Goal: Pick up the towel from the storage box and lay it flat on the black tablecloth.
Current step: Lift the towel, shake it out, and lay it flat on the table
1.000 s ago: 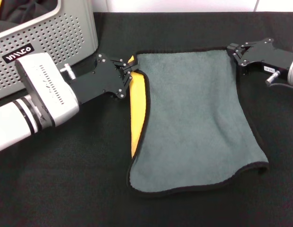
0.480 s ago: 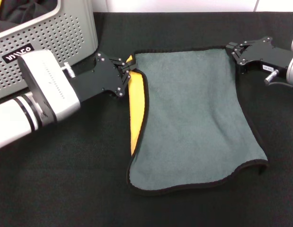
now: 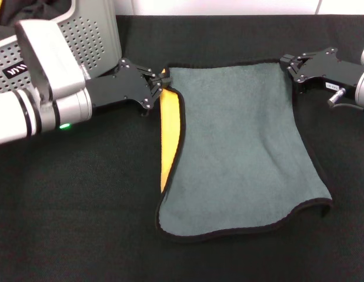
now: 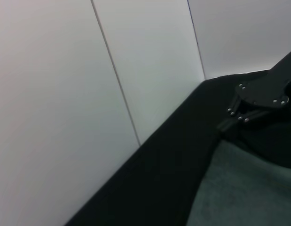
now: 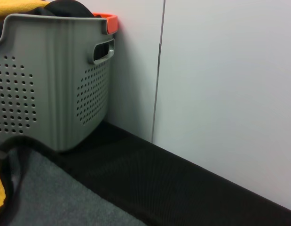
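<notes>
1. We see the towel [image 3: 240, 147] already out of the storage box [image 3: 90, 41] and lying grey-green face up on the black tablecloth [image 3: 82, 223] that covers the desk.
2. Over the last second the left arm's forearm has swung up and back toward the storage box, while the left hand [image 3: 160, 84] has stayed at the towel's far left corner.
3. The towel's outline has barely shifted over the same second.
4. The left hand's fingers are pinched on that corner, just beside the folded-over flap.
5. The right hand [image 3: 286, 61] sits at the far right corner and has hardly moved. We judge that it is gripping the hem, though the contact is small in the head view.
6. A strip along the left edge is turned over, showing the yellow-orange face [image 3: 169, 126], and the near edge runs wavy with its near right corner curled.
7. We read the change as the left arm re-angling to draw the corner outward. The lay-down is mostly done, and the folded strip still needs to be flattened.
8. The storage box stands at the far left of the desk, well apart from the towel. It holds a dark fabric bundle [image 3: 34, 9] and a scrap of yellow at its edge.
</notes>
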`<state>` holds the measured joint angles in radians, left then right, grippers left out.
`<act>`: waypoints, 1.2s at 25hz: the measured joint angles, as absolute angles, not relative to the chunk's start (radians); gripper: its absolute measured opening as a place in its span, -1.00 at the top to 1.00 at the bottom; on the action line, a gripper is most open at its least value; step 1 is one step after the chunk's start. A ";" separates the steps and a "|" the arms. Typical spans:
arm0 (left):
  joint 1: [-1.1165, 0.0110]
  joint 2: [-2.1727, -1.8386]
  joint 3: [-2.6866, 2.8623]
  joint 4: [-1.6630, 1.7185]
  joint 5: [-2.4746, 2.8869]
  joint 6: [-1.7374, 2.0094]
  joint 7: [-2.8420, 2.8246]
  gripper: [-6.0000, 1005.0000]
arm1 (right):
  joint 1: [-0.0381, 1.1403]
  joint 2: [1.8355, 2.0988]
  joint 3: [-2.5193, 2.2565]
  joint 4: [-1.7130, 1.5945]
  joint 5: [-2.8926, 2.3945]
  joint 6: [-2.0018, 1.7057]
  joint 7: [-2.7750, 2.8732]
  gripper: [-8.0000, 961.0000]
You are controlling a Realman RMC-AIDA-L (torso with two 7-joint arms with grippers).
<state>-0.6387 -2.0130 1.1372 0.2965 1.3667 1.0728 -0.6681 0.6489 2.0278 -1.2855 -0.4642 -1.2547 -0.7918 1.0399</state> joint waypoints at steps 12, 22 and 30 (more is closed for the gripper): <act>-0.679 -1.993 1.138 0.502 1.743 1.094 -1.108 0.97 | 0.648 2.028 -1.285 -0.465 -1.255 -0.795 1.040 0.83; -0.759 -1.993 1.134 0.553 2.020 1.044 -1.236 0.98 | 0.647 2.028 -1.285 -0.465 -1.256 -0.792 1.040 0.82; -0.776 -2.015 1.136 0.629 2.174 1.010 -1.271 0.98 | 0.648 2.028 -1.296 -0.465 -1.255 -0.788 1.044 0.82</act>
<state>-0.7762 -2.0155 1.1361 0.6294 2.1736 1.0104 -1.2707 0.6480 2.0278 -1.2957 -0.4648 -1.2554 -0.7879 1.0438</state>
